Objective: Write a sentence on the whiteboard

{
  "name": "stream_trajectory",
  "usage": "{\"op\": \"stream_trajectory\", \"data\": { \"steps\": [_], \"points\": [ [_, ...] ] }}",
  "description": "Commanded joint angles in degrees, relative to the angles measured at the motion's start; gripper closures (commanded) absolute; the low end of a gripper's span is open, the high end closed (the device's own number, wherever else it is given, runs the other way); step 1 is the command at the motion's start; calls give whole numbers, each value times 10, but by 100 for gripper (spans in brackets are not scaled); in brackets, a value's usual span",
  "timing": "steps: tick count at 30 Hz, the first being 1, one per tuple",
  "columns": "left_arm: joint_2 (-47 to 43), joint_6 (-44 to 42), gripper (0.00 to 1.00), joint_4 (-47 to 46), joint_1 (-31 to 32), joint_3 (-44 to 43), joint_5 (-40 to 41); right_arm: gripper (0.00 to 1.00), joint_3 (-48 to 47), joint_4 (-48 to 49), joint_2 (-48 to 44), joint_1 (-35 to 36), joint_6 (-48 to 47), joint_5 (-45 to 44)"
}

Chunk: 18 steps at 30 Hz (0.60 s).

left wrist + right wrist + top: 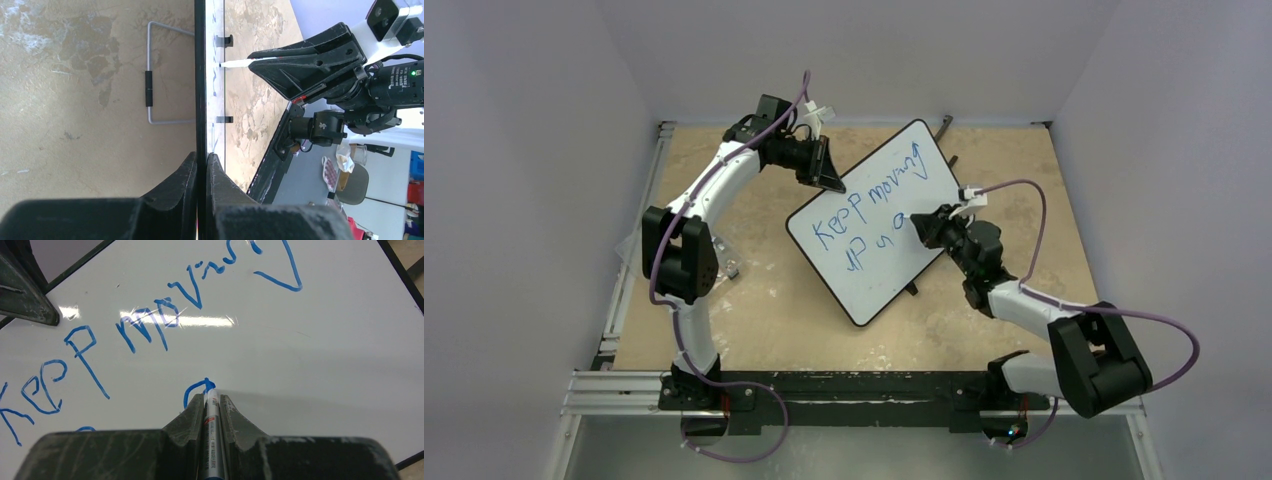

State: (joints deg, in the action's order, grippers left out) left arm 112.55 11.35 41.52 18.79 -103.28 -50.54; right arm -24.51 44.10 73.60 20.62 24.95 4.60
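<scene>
Right hand (211,399), marker (211,440) — sentence (145,330) partly obscured

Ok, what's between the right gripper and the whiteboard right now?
Only a marker: the right gripper is shut on it, its tip on the whiteboard at a blue stroke. The right wrist view shows this.

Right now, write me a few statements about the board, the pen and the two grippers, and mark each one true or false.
1. The left gripper clamps the whiteboard by its edge. True.
2. The right gripper is empty. False: it is shut on a marker.
3. The writing is red. False: it is blue.
4. The marker's tip meets the whiteboard. True.
</scene>
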Motion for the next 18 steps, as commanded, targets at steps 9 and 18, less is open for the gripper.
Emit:
{"op": "stream_trajectory", "data": {
  "steps": [9, 18],
  "points": [
    [-26, -34, 100, -25, 12, -15, -11, 100, 19, -79, -82, 2, -18, -44],
    [-33, -34, 100, -27, 13, -7, -11, 100, -19, -86, -109, 2, -39, -82]
  ]
}}
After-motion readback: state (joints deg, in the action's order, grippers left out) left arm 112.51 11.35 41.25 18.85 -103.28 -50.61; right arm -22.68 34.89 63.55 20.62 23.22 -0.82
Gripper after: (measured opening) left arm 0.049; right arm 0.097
